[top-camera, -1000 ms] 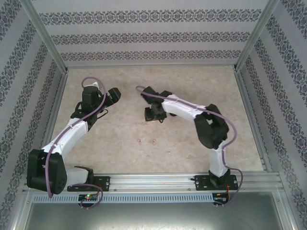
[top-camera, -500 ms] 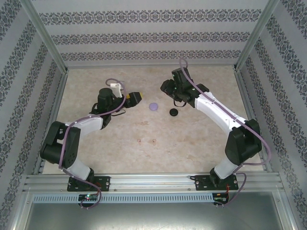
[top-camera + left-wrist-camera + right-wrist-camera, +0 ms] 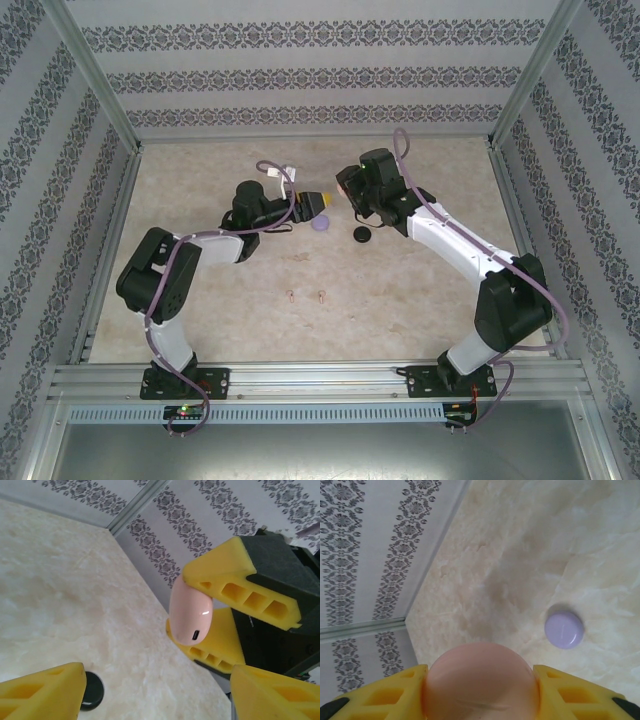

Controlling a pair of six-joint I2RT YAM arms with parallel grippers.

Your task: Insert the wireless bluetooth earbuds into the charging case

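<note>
The right gripper (image 3: 480,692) clamps the pink, rounded plastic charging case (image 3: 192,611) between its fingertips. Half a second ago the left gripper (image 3: 316,203) sat farther toward 9 o'clock. Now it has swung in beside the case, jaws spread wide and holding nothing, probably to help open the lid. The two tiny pinkish-tan stemmed earbuds (image 3: 290,296) lie untouched on the beige marbled table (image 3: 420,310), at 6 o'clock from the lilac round case (image 3: 320,224).

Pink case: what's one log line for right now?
right gripper: shut on pink case | left gripper: open, empty | purple case, black case: on table | two earbuds: loose on table
</note>
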